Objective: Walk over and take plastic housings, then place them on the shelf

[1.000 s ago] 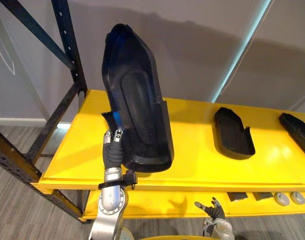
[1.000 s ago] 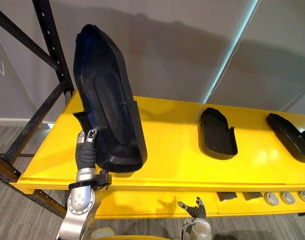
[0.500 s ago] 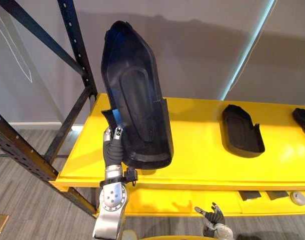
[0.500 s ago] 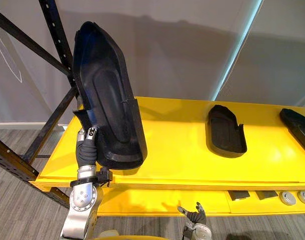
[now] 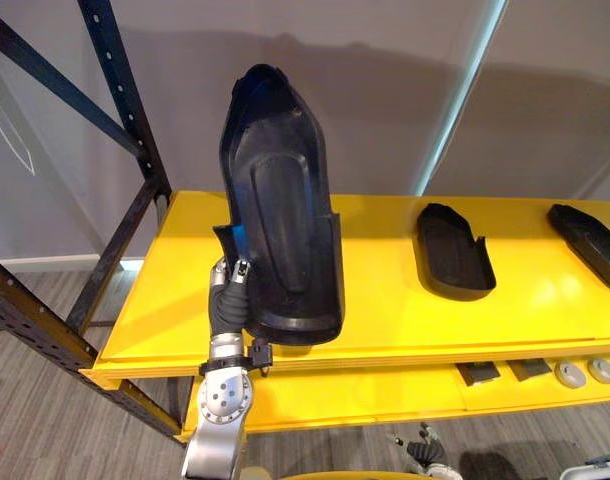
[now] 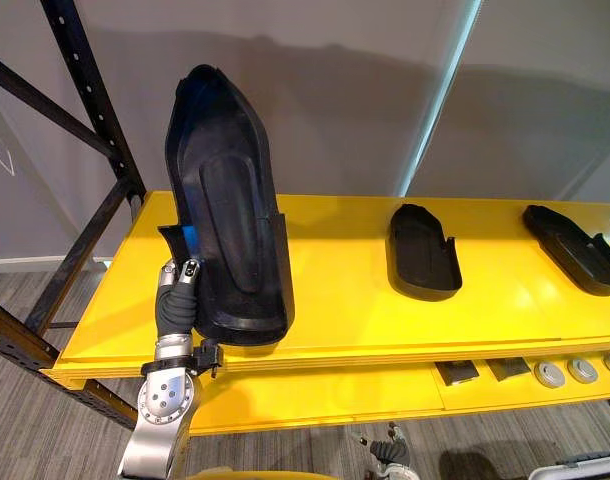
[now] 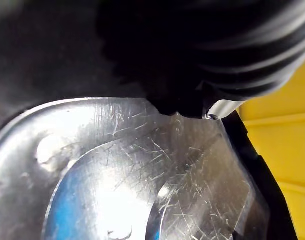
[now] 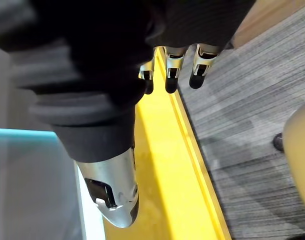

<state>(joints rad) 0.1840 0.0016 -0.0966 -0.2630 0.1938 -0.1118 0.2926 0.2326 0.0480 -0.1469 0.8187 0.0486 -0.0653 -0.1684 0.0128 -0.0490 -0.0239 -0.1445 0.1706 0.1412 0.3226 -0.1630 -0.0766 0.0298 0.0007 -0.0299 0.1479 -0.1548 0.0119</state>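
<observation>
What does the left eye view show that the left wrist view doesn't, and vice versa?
Left eye view adds: the plastic housing whole and upright in the left hand, a second housing and a third housing lying on the yellow shelf, the rack post, the right hand low down. Left wrist view adds: scratches on the held housing's shiny surface. Shared: that housing and the shelf.

I count the following items: three black plastic housings (image 6: 230, 230), two small dark square parts (image 6: 455, 373) and three grey round discs (image 6: 550, 374).
</observation>
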